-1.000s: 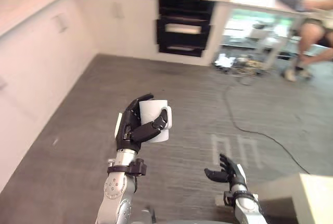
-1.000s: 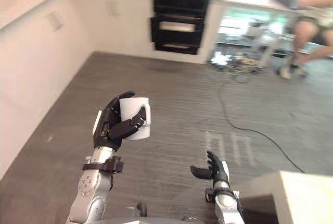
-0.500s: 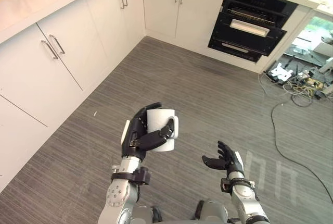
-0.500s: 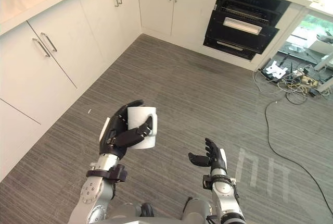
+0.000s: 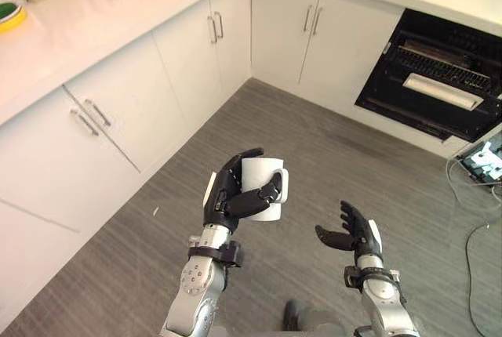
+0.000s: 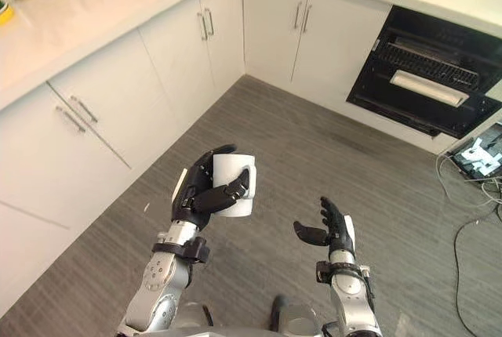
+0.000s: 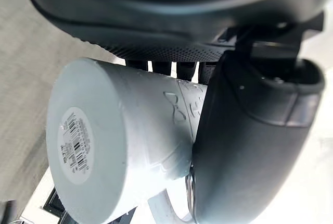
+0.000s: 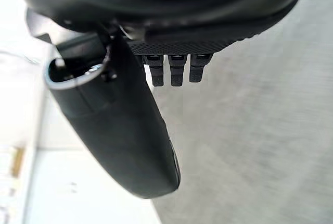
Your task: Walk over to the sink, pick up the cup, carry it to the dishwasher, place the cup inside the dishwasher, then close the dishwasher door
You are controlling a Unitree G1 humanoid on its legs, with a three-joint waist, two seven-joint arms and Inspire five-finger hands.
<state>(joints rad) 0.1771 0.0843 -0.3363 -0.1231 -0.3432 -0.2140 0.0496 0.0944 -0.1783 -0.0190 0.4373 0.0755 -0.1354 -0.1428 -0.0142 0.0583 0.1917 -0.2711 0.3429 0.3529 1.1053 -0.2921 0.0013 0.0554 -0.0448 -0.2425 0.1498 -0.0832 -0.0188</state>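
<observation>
Gripping white cup (image 5: 263, 188) – L hand (image 5: 229, 196) curled, R hand (image 5: 351, 234) relaxed

Smooth cup, matt hands, grained floor

The cup (image 5: 265, 188) is looking like smooth white ceramic, a paper sticker (image 7: 73, 143) lying flat on its base. The left hand (image 5: 227, 200) wrapping it is showing matt black plastic with a stippled palm, as is the right hand (image 5: 354, 237). The floor (image 5: 329, 157) is showing grey wood grain. The cabinets (image 5: 188, 63) are looking smooth matt white with slim metal handles (image 5: 212, 28). The counter (image 5: 118, 8) is gleaming pale.
</observation>
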